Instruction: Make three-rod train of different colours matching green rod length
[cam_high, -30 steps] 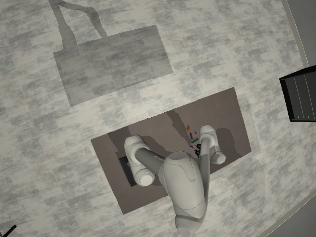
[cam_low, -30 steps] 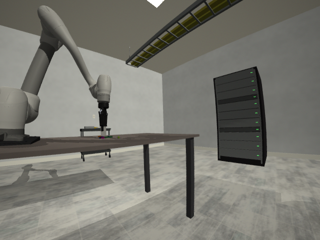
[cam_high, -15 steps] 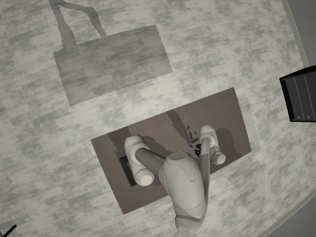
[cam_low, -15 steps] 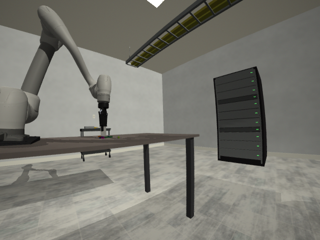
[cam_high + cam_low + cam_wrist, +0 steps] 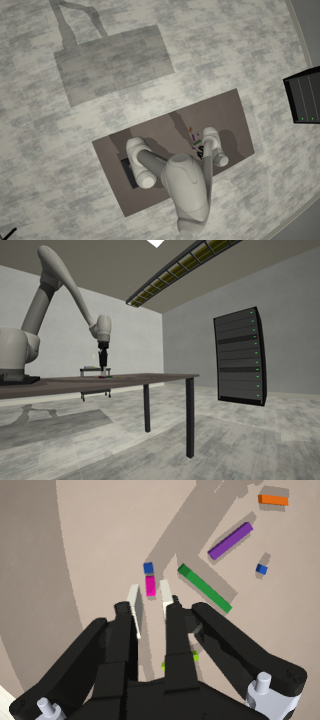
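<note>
In the wrist view my gripper [image 5: 151,594] hangs over the table, fingers a narrow gap apart with only bare table between them. Just beyond the fingertips lies a short magenta rod [image 5: 151,586], with a small blue rod [image 5: 148,567] at its far end. The long green rod [image 5: 204,588] lies slanted to the right of them. Farther off are a purple rod [image 5: 231,540], an orange rod [image 5: 274,500] and a second blue rod [image 5: 262,568]. A lime rod is mostly hidden under the right finger. From the side, the gripper [image 5: 103,372] stands upright, close above the rods.
The rods lie in a cluster [image 5: 195,140] near the right half of the brown table, beside the arm's wrist. The arm's base [image 5: 140,165] sits at the table's left. A black server rack [image 5: 239,356] stands apart on the floor.
</note>
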Robot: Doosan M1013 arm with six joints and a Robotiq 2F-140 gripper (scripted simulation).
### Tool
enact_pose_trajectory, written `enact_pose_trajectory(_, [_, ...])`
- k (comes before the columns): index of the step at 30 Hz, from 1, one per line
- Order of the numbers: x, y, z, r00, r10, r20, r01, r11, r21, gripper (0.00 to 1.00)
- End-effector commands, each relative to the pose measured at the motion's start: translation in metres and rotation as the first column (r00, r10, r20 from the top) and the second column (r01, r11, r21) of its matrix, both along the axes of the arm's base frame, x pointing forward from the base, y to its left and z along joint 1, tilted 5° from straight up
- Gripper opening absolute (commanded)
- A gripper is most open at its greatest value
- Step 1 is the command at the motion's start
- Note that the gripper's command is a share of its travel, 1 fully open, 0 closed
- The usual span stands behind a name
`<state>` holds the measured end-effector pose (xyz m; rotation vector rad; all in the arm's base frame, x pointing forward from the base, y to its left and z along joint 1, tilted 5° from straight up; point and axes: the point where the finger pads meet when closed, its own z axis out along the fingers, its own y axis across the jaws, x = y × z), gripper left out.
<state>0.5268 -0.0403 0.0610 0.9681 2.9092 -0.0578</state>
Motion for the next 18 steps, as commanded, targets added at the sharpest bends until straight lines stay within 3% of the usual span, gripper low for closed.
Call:
enact_pose_trajectory(1, [-0.0009, -0.0022, -0.0013, 1.000, -0.001, -0.001, 0.001, 1.000, 0.001, 0.15])
enact_pose_trajectory(18, [-0.0007, -0.0023, -0.0041, 1.000, -0.001, -0.001, 0.001, 1.000, 0.001, 0.15])
